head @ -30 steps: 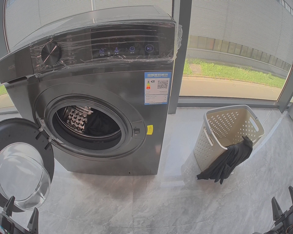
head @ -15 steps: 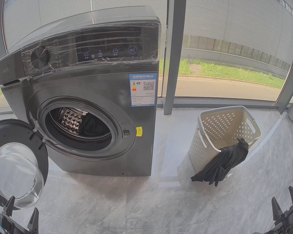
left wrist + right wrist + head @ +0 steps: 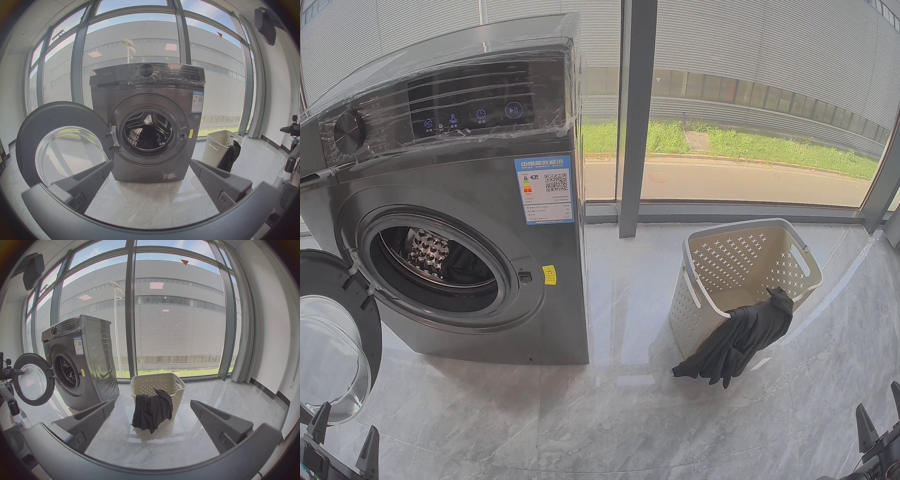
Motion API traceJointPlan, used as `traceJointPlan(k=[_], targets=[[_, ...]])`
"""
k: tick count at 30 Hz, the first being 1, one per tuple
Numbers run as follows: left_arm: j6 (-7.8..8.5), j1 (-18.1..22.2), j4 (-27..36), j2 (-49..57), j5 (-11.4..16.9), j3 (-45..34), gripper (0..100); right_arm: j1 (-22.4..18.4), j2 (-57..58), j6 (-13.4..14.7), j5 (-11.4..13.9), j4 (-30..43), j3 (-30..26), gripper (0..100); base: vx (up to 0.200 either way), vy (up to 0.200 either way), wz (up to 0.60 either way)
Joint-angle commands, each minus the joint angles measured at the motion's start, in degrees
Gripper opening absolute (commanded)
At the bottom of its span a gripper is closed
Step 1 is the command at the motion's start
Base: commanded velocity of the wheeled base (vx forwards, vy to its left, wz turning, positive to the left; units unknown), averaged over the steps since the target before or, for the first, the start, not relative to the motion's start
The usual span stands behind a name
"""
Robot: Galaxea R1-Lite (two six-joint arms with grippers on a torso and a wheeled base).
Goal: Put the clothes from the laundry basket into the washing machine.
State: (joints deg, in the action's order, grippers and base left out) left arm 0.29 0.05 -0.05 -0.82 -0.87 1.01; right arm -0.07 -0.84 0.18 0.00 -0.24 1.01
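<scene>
Left claw [image 3: 344, 428]: fingers spread, nothing held; the open round door [image 3: 331, 337] hangs near it in front, and the washing machine [image 3: 456, 187] stands farther ahead, a dark cloth [image 3: 464, 265] lying in its drum. Right claw [image 3: 878, 412]: fingers spread, nothing held; the laundry basket [image 3: 700, 312] sits on the floor [image 3: 600, 412] well ahead of it, on the side toward the left claw. Black garment [image 3: 737, 340] draped over the basket rim nearest the right claw, its lower end hanging down the outer wall to the floor.
</scene>
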Motion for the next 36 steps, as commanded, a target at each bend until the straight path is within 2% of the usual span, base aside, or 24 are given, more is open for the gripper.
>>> traceJointPlan(k=[1, 10, 36], targets=[[0.06, 0.04, -0.13, 0.82, 0.07, -1.01, 100, -0.01, 0.84, -0.01, -0.09, -0.02, -1.01, 100, 0.200, 0.000, 0.00], [0.06, 0.04, -0.04, 0.82, -0.01, -1.01, 100, -0.01, 0.84, -0.01, -0.09, -0.02, -1.01, 100, 0.000, 0.000, 0.00], [0.06, 0.04, -0.04, 0.82, -0.01, -1.01, 100, 0.07, 0.84, -0.01, -0.09, -0.02, -1.01, 100, 0.000, -0.200, 0.00]])
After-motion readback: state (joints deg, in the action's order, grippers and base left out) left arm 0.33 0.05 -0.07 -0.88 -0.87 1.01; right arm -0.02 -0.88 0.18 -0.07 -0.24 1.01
